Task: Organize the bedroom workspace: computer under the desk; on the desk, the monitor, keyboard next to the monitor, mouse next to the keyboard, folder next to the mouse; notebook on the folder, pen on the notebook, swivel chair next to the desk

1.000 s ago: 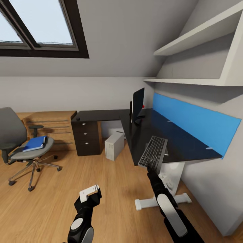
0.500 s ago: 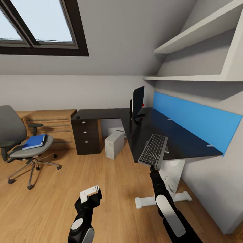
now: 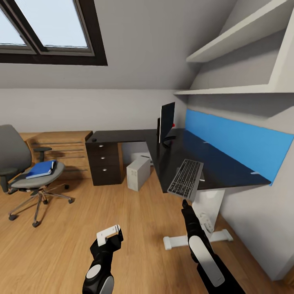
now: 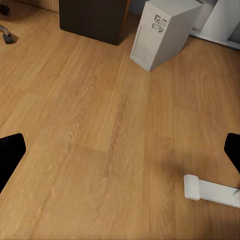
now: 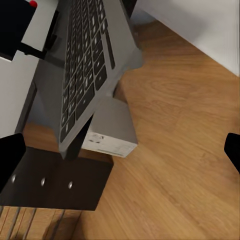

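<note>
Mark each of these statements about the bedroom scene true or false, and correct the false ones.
1. The blue folder lies on the seat of the swivel chair. True.
2. The monitor stands on the floor. False: it stands on the desk.
3. The keyboard sticks out past the desk's front edge, tilted. True.
4. The computer sits on top of the desk. False: it stands on the wooden floor, beside the black drawer unit.
5. The left hand holds the folder. False: it hangs over bare floor, away from the chair.
</note>
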### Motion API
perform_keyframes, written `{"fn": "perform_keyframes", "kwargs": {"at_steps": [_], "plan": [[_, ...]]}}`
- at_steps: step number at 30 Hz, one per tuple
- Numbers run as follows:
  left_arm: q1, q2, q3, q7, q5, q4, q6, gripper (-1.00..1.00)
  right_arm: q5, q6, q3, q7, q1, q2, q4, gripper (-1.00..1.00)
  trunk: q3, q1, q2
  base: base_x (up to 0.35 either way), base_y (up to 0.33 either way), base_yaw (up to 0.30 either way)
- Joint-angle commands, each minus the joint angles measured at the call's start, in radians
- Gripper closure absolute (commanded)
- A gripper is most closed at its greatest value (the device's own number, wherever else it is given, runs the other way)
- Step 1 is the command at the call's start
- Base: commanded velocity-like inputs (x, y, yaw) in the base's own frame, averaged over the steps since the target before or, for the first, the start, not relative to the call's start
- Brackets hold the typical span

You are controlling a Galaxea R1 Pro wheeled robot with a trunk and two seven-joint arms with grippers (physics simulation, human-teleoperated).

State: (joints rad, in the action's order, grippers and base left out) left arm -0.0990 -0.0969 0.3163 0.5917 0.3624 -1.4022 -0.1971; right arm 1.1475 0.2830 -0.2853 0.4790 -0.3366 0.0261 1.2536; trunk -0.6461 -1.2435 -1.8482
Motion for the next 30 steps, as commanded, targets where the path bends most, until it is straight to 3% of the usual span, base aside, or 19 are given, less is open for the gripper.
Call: {"fn": "perform_keyframes", "kwargs": {"at_steps": [1,30], "plan": [[-0.001,0.000,0.001,0.007,0.004,-0.001,-0.004,-1.00,0.008,0.007,-0.001,0.002,-0.001,-0.001,0.001,-1.00,-0.004,-0.004,-0.008,0.000,0.000,0.000],[-0.001,-0.001,0.003,0.008,0.004,-0.001,-0.004,-1.00,0.018,0.020,0.000,0.003,-0.001,0.003,0.003,-1.00,-0.095,-0.115,-0.211,0.000,0.000,0.000]]}}
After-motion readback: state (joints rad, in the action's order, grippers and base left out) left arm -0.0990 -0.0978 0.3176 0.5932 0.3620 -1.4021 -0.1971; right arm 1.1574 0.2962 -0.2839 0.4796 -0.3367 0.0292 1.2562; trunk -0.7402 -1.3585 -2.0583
